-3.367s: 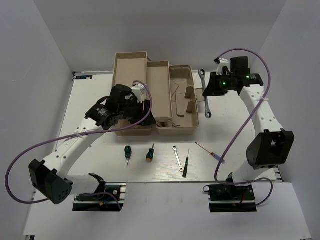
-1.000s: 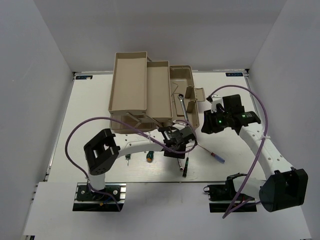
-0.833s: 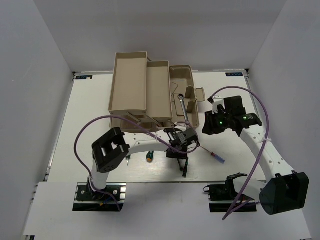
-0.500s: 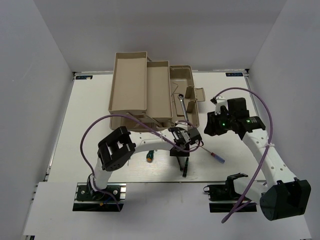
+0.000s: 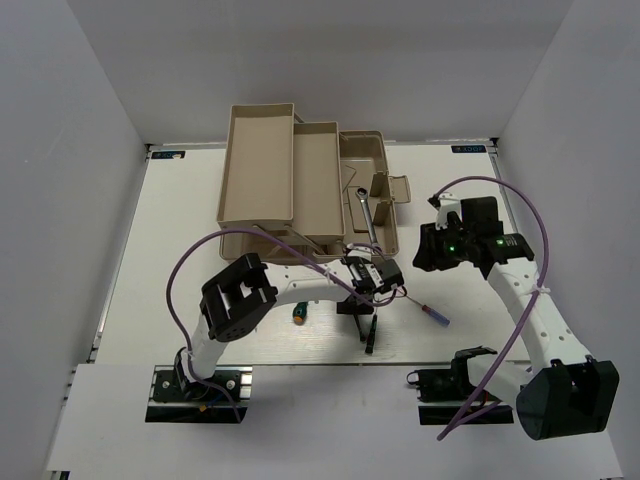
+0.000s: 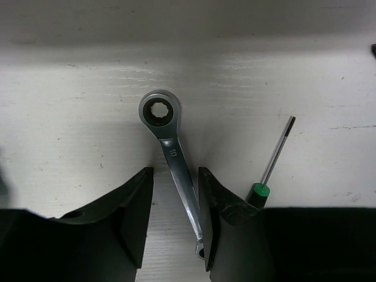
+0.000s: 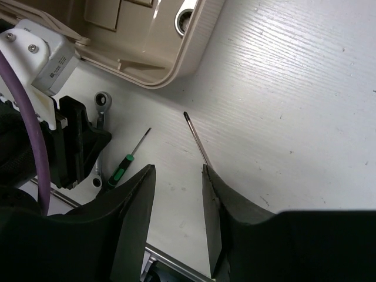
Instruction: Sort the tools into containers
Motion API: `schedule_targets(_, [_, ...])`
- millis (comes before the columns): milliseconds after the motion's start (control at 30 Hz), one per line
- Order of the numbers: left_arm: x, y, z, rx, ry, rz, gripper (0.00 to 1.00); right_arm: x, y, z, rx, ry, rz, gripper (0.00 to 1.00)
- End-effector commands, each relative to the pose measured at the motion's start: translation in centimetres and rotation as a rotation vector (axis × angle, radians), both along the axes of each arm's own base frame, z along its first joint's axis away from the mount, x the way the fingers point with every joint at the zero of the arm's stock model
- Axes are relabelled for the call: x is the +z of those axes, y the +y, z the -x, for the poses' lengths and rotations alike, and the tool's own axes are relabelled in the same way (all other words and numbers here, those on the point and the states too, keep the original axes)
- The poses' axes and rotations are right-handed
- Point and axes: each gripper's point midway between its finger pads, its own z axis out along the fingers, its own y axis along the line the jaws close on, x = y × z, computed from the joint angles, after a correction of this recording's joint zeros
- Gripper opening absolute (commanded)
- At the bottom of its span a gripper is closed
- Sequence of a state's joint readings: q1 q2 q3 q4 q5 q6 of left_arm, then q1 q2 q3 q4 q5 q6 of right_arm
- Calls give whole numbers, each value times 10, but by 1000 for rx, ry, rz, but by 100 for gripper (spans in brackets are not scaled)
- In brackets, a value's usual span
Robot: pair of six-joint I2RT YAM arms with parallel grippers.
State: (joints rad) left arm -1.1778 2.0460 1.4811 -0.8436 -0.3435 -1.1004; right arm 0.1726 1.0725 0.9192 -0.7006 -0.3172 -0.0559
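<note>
A small silver wrench (image 6: 174, 156) lies flat on the table between the open jaws of my left gripper (image 6: 175, 226), with its shaft close against the right finger. In the top view the left gripper (image 5: 366, 284) sits low just in front of the toolbox. A black precision screwdriver (image 6: 272, 160) lies just to the right. My right gripper (image 7: 176, 217) is open and empty above the table, over the thin red screwdriver (image 7: 197, 140), (image 5: 424, 304). A large silver wrench (image 5: 362, 212) lies in the base tub (image 5: 372, 152). One green stubby screwdriver (image 5: 299, 313) is visible.
Two long beige trays (image 5: 258, 165) (image 5: 318, 178) stand open to the left of the base tub. The toolbox corner (image 7: 176, 59) is close ahead of the right gripper. The left arm's elbow (image 5: 232, 297) lies over the table's front left and hides the area around it.
My left gripper has slid right and nearer, onto the small wrench. My right gripper has drawn back from the toolbox, empty; the large wrench it held earlier now lies in the tub.
</note>
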Motion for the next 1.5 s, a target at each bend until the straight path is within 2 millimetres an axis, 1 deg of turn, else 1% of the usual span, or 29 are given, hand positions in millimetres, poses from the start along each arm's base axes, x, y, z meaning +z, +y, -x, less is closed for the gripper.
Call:
schedule_targets(0, [-30, 26, 26, -15, 84, -144, 47, 3, 1, -4, -9, -13, -26, 44])
schedule_targets(33, [-30, 29, 27, -15, 90, -159, 46, 3, 0, -4, -12, -13, -26, 44])
schedule_targets(67, [-34, 28, 28, -16, 101, -163, 46, 4, 0, -5, -13, -13, -29, 44])
schedule_targets(100, [-39, 31, 34, -26, 110, -189, 44, 4, -1, -5, -16, -11, -29, 44])
schedule_targets(133, [-39, 31, 34, -26, 110, -189, 44, 3, 0, -6, -15, -10, -31, 44])
schedule_targets(200, [-45, 39, 42, -35, 128, -213, 43, 4, -2, -8, -26, -6, -36, 44])
schedule_targets(233, [-45, 37, 41, -36, 125, -203, 43, 4, -1, -8, -19, -9, -35, 44])
schedule_targets(267, [-48, 38, 47, -45, 136, -211, 41, 6, 0, -9, -21, -11, -43, 44])
schedule_targets(367, [-52, 43, 50, -66, 155, -230, 37, 5, -1, -10, -28, -4, -46, 44])
schedule_targets(433, [-55, 43, 56, -88, 166, -230, 30, 6, -2, -10, -35, -4, -50, 44])
schedule_targets(533, [-58, 42, 57, -113, 175, -235, 19, 6, -4, -11, -41, -5, -51, 44])
schedule_targets(600, [-58, 43, 57, -124, 176, -238, 14, 7, -5, -11, -40, -5, -50, 44])
schedule_targets(633, [-54, 39, 55, -133, 168, -221, 10, 7, -5, -12, -44, -4, -49, 44])
schedule_targets(667, [-56, 42, 57, -133, 171, -230, 9, 7, -6, -11, -47, -5, -47, 44])
schedule_targets(700, [-53, 41, 56, -133, 168, -221, 7, 7, -7, -11, -45, -7, -47, 44])
schedule_targets(733, [-52, 42, 55, -143, 160, -228, 3, 8, -8, -11, -51, -6, -48, 44])
schedule_targets(867, [-38, 41, 49, -161, 129, -223, 0, 7, -11, -8, -53, 0, -36, 44])
schedule_targets(900, [-28, 42, 45, -159, 100, -219, 0, 7, -12, -9, -56, -6, -34, 44])
schedule_targets(967, [-19, 41, 42, -170, 82, -205, 0, 6, -16, -7, -60, 1, -23, 44])
schedule_targets(1000, [-9, 39, 39, -195, 62, -190, 0, 5, -17, -7, -62, 0, -17, 46])
schedule_targets(1067, [3, 34, 37, -215, 43, -158, 0, 5, -20, -6, -64, -6, -7, 48])
schedule_targets(1100, [15, 27, 33, -221, 7, -110, 0, 1, -22, -4, -69, 2, 1, 50])
schedule_targets(1167, [27, 23, 30, -252, -21, -69, 0, -1, -24, -2, -73, 9, 10, 50])
schedule_targets(1200, [36, 15, 27, -262, -44, -30, 0, -4, -26, -1, -75, 16, 17, 51])
schedule_targets(1267, [52, 12, 25, -294, -71, 2, 0, -6, -28, 0, -82, 22, 22, 51])
schedule_targets(1367, [67, 2, 20, -340, -108, 37, 0, -11, -30, 3, -86, 31, 26, 51])
schedule_targets(1400, [78, -4, 18, -352, -129, 64, 0, -11, -31, 3, -89, 32, 30, 51])
schedule_targets(1433, [81, -5, 19, -367, -126, 74, 0, -13, -32, 3, -92, 36, 33, 51])
schedule_targets(1467, [88, -12, 19, -398, -134, 95, 0, -13, -32, 2, -91, 36, 34, 51])
